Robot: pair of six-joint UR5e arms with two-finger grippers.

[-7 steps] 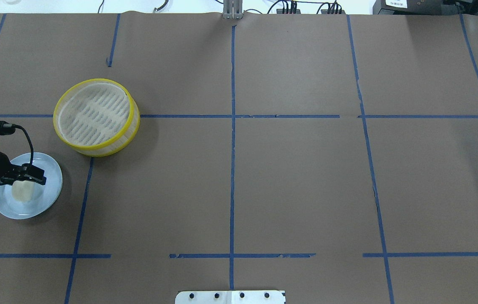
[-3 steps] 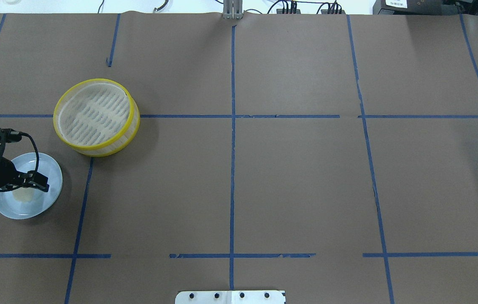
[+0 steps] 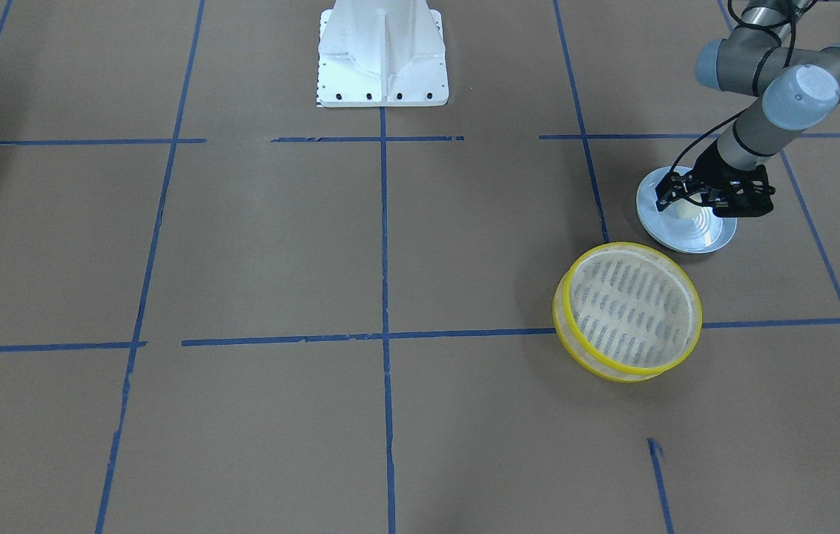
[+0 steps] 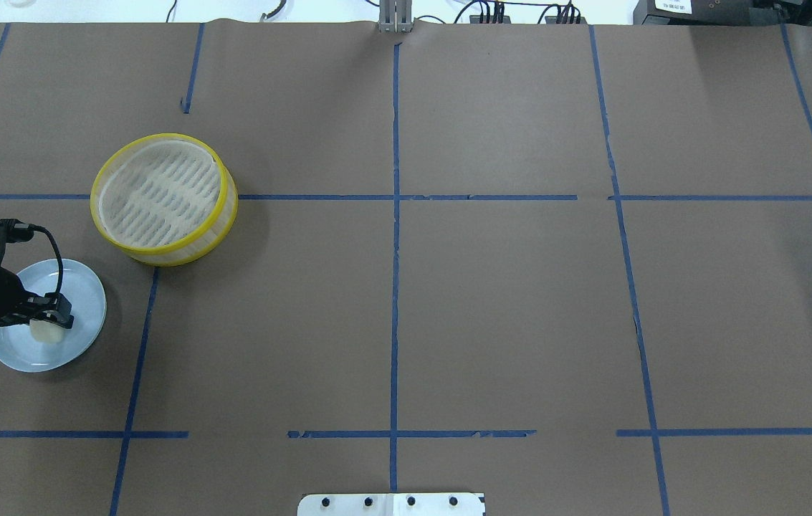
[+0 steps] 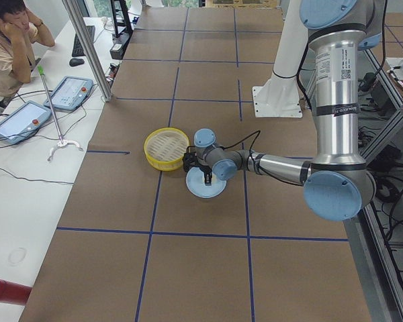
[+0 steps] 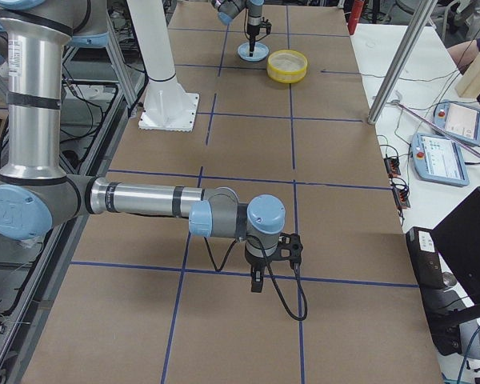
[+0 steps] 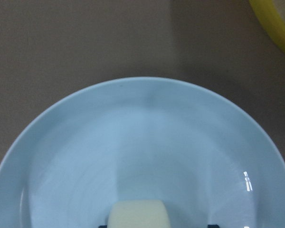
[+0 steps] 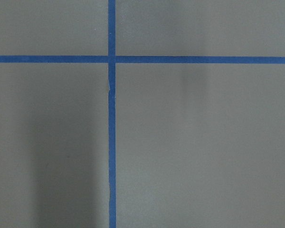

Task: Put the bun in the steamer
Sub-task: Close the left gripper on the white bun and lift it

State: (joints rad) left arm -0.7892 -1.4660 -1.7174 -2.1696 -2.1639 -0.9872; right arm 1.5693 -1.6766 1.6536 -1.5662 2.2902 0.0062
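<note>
- Bench [image 4: 449,287]: brown paper with a blue tape grid; everything sits at the robot's left end
- Steamer [image 4: 194,247]: empty, upright, near the plate but not touching; the raised yellow rim is the hazard; a low carry could clip it and shove the basket
- Plate [image 4: 87,308]: pale blue, holds the bun; tips this low could catch and drag it on lift
- Left gripper [image 4: 47,320]: down over the plate, jaws either side of the bun; only slivers of the tips show in the wrist view, so can't tell if they've bitten
- Right gripper [image 6: 257,280]: parked well apart over the bench; jaw opening can't be judged
- Bun [image 4: 45,332]: on the plate, not in the steamer; soft, so an off-centre squeeze could deform or drop it
</note>
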